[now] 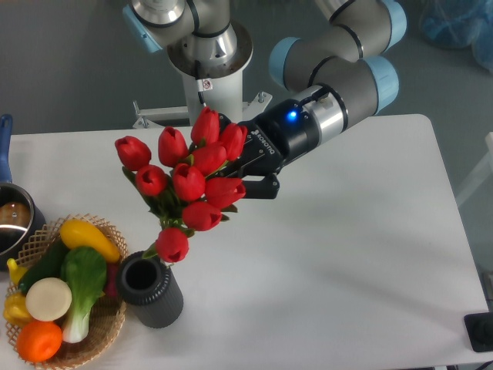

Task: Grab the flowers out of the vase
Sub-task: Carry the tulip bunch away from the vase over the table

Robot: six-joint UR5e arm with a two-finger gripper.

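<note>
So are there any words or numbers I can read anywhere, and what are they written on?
White lettering on the gripper holding the flowers: "ROBOTIQ".
Small red-and-white sticker on the white robot base: too small to read.
Nothing else carries text.
</note>
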